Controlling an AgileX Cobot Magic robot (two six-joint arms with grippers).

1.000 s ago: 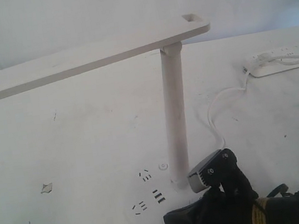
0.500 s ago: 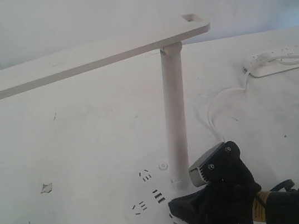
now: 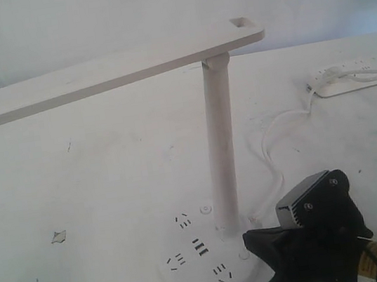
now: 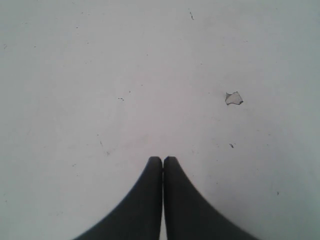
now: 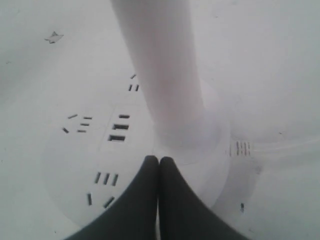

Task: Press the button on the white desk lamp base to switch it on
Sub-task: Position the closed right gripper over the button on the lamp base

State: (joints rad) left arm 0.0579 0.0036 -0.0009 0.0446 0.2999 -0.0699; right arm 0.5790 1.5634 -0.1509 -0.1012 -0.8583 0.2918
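Note:
The white desk lamp [image 3: 220, 136] stands upright, its long bar head [image 3: 94, 77] reaching left. Its round white base [image 3: 194, 271] shows dark socket slots and two tiny round buttons: one [image 3: 204, 210] beside the pole, another [image 3: 243, 254] just below my right gripper's tip. No symbol is legible on either. My right gripper [image 3: 249, 240] is shut with nothing in it, tips low over the base's right side near the pole foot. The right wrist view has these tips [image 5: 159, 159] on the base [image 5: 70, 165] before the pole [image 5: 160, 75]; no button shows there. My left gripper [image 4: 162, 159] is shut over bare table.
A white cord [image 3: 271, 146] runs from the lamp base to an oblong white power strip [image 3: 360, 76] at the back right. A small chip [image 3: 59, 236] marks the white table left of the base, also seen as a chip [image 4: 233, 98] in the left wrist view.
My right gripper has drawn back to the right, uncovering the front socket slots and the button near the pole foot. The lamp has not moved.

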